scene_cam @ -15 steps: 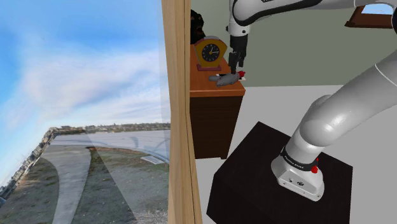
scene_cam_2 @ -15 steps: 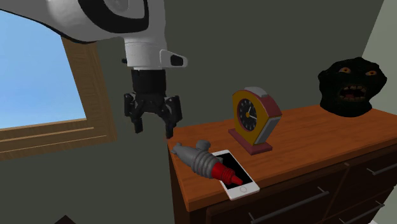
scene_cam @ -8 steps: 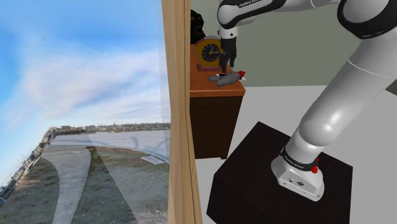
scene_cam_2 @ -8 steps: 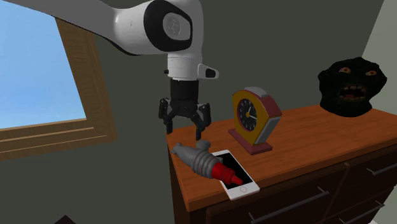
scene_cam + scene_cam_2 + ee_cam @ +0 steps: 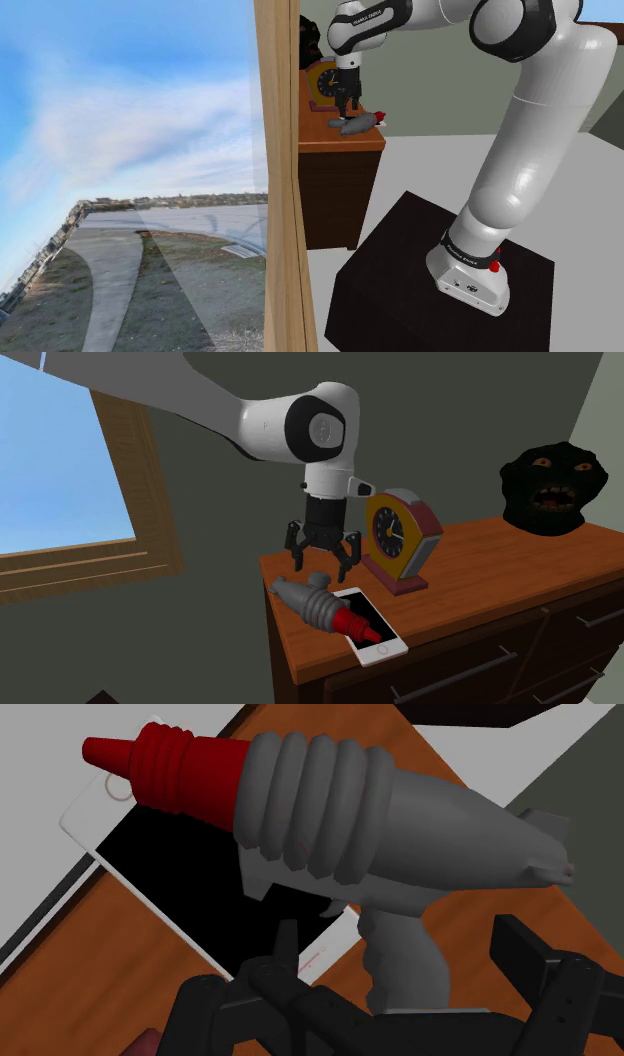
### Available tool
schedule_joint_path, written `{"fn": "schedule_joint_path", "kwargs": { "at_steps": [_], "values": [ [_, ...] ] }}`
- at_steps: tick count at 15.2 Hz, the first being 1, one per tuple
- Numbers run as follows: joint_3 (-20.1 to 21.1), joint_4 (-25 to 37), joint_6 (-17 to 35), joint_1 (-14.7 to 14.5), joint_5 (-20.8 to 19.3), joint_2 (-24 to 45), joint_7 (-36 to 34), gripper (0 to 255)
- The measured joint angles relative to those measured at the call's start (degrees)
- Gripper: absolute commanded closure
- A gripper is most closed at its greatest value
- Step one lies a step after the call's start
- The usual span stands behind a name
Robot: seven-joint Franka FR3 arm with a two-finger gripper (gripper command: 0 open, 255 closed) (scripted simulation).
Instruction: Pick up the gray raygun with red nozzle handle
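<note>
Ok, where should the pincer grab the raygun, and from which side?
Probably the handle, from straight above: the raygun lies flat on its side, and its narrow handle sits between the fingers of the open pincer, slimmer than the ribbed body.

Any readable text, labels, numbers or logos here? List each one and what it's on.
No text here can be read outright.
Dark band on the white arm's upper joint: pale lettering, too small to read.
Dark ring at the arm's base: pale lettering, too small to read.
Yellow-and-red clock: dial marks and hands, no legible numerals.
Gray raygun with red nozzle and white phone: no text.
</note>
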State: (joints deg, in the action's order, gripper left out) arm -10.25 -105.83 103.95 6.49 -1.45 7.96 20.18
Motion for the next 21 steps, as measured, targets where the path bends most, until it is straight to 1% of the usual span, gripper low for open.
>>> {"fn": "schedule_joint_path", "kwargs": {
  "at_steps": [5, 6, 16, 21],
  "values": [
    [0.1, -1.6, 3.2, 0.0, 0.3, 1.6, 0.0, 0],
    [0.1, -1.8, 3.5, 0.0, 0.3, 1.7, 0.0, 255],
    [0.1, -1.9, 3.8, 0.0, 0.3, 1.8, 0.0, 255],
    [0.1, 0.0, 1.1, 0.0, 0.2, 1.1, -0.1, 255]
  ]
}}
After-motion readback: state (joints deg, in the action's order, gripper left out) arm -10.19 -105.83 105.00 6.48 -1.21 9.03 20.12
